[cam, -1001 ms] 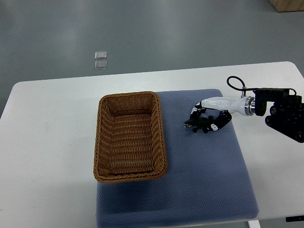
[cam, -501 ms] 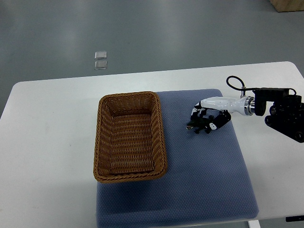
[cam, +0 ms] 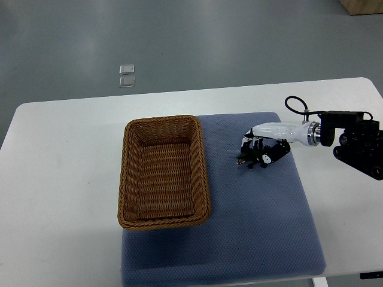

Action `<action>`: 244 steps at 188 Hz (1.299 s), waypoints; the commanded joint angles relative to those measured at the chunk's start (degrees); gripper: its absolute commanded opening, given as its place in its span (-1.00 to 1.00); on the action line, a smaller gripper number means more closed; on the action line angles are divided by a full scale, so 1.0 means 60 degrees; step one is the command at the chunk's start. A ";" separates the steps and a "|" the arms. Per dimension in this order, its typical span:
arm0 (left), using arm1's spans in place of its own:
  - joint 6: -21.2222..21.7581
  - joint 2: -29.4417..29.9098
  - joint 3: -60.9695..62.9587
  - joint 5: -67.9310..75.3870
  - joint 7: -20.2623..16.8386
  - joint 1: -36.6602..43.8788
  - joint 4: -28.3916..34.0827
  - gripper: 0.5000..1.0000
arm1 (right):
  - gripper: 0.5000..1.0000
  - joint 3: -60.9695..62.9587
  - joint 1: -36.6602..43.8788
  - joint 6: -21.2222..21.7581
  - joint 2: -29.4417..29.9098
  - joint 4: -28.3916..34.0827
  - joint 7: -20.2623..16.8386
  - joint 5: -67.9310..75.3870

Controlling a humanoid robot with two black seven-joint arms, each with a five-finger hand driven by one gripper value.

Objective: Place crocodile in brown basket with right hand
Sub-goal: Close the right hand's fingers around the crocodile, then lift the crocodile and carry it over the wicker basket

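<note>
You have 1 brown wicker basket point(cam: 204, 173) on the left part of the blue mat point(cam: 257, 233), its left edge hanging over onto the white table point(cam: 60, 179). Inside it you see only its own woven bottom. To the right of the basket and apart from it, your right hand point(cam: 265, 148) reaches in from the right edge, its fingers curled closely around the dark green crocodile point(cam: 242, 159). 1 end of the toy pokes out on the basket side, over the mat. On the grey floor beyond the table's far edge lie 2 small clear squares point(cam: 127, 76).
</note>
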 commanded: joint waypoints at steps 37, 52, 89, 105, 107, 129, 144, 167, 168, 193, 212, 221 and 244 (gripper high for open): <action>0.0000 0.0000 0.0000 0.0000 0.0000 0.0000 0.0001 1.00 | -1.00 0.0014 0.0009 0.0000 -0.0005 0.0005 0.0043 0.0001; 0.0000 0.0000 0.0000 0.0000 0.0000 0.0000 -0.0013 1.00 | -1.00 0.0014 0.0024 0.0000 -0.0005 0.0005 0.0160 0.0001; 0.0000 0.0000 0.0000 0.0000 0.0000 0.0000 0.0001 1.00 | -1.00 0.0014 0.0038 0.0000 -0.0019 0.0005 0.0233 0.0001; 0.0000 0.0000 0.0000 0.0000 0.0000 0.0000 0.0001 1.00 | -1.00 0.0029 0.0039 0.0000 -0.0019 0.0005 0.0248 0.0015; 0.0000 0.0000 0.0000 0.0000 0.0000 0.0000 0.0001 1.00 | -1.00 0.0029 0.0039 0.0000 -0.0019 0.0005 0.0248 0.0015; 0.0000 0.0000 0.0000 0.0000 0.0000 0.0000 0.0001 1.00 | -1.00 0.0029 0.0053 0.0000 -0.0034 0.0005 0.0277 0.0015; 0.0000 0.0000 0.0000 0.0000 0.0000 0.0000 0.0001 1.00 | -1.00 0.0029 0.0273 0.0000 -0.0005 0.0005 0.0277 0.0030; 0.0000 0.0000 0.0000 0.0000 0.0000 0.0000 0.0001 1.00 | -1.00 0.0029 0.0390 0.0000 -0.0034 0.0005 0.0292 0.0030; 0.0000 0.0000 0.0000 0.0000 0.0000 0.0000 0.0001 1.00 | -1.00 0.0029 0.0405 0.0000 -0.0034 0.0005 0.0292 0.0030; 0.0000 0.0000 0.0000 0.0000 0.0000 0.0000 0.0001 1.00 | -1.00 0.0029 0.0712 0.0030 -0.0019 0.0005 0.0365 0.0045; 0.0000 0.0000 0.0000 0.0000 0.0000 0.0000 0.0001 1.00 | -1.00 0.0029 0.0859 0.0059 -0.0019 0.0005 0.0409 0.0059; 0.0000 0.0000 0.0000 0.0000 0.0000 0.0000 0.0001 1.00 | -1.00 0.0029 0.1034 0.0088 0.0010 0.0019 0.0409 0.0074; 0.0000 0.0000 0.0000 0.0000 0.0000 0.0000 0.0001 1.00 | -1.00 0.0029 0.1386 0.0117 0.0039 0.0078 0.0409 0.0118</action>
